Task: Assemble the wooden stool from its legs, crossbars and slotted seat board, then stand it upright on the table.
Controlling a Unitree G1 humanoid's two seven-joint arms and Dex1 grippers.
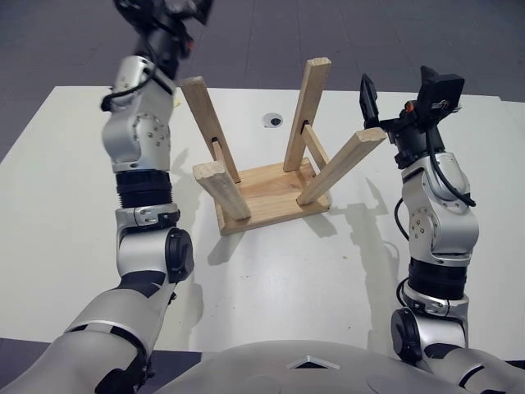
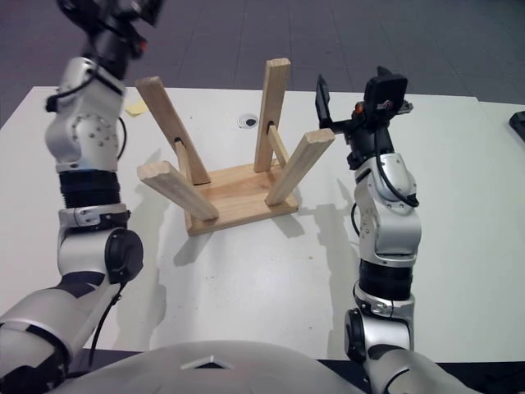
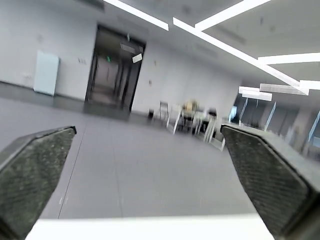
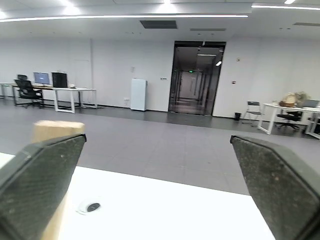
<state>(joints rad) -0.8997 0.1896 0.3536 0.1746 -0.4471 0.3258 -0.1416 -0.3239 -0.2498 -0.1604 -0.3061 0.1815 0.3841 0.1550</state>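
Note:
The wooden stool lies upside down mid-table, its seat board [image 1: 271,195] flat on the surface and its legs splayed upward. The front right leg [image 1: 340,167] leans toward my right gripper [image 1: 402,103], which is open just beyond the leg's tip without touching it. In the right wrist view that leg tip [image 4: 52,131] shows behind one finger of the open right gripper [image 4: 158,137]. A crossbar [image 1: 316,148] joins the two right legs. My left arm is raised high at the back left of the stool. In its wrist view the left gripper [image 3: 148,131] is open, holding nothing.
The white table [image 1: 287,279] has bare room in front of the stool and to both sides. A round cable hole [image 1: 272,121] sits behind the stool. A small yellow note [image 2: 136,107] lies at the back left, and a dark object [image 2: 518,123] at the far right edge.

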